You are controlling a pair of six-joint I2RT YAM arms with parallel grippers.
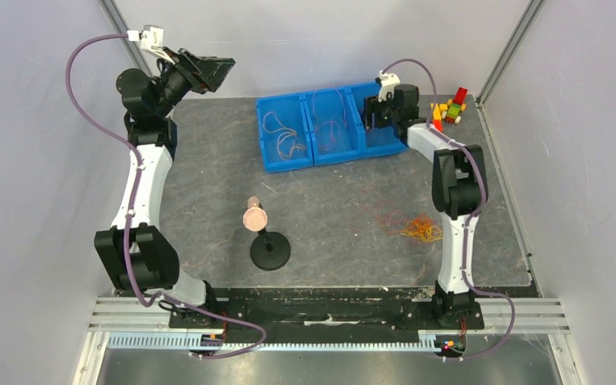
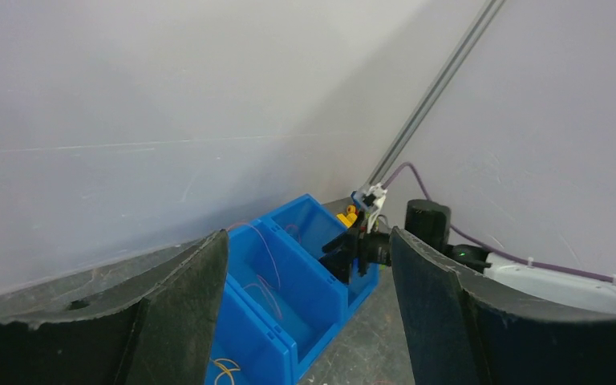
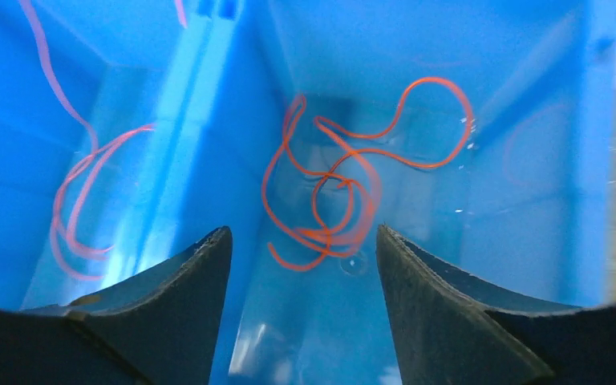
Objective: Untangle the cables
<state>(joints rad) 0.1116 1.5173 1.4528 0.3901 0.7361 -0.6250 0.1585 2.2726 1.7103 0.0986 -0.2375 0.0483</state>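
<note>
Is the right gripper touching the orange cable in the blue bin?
Apart. Right wrist view shows the orange cable on the bin floor, between the right gripper's open fingers.

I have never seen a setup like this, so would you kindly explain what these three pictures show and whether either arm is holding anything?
These are two robot arms bolted at the near edge of a grey table, each ending in a two-finger claw. The wide picture comes from a fixed camera above and behind them; the other two come from small cameras on the wrists, so the dark shapes at the bottom are the claw's own fingers.

The left claw is raised near the back wall, open and empty. The right claw hangs open over the rightmost of three blue bins, with an orange-red cable lying loose in the bin below it; nothing is held.

On the table are also a small tangle of cables, a black stand, and coloured blocks in the far corner.
</note>
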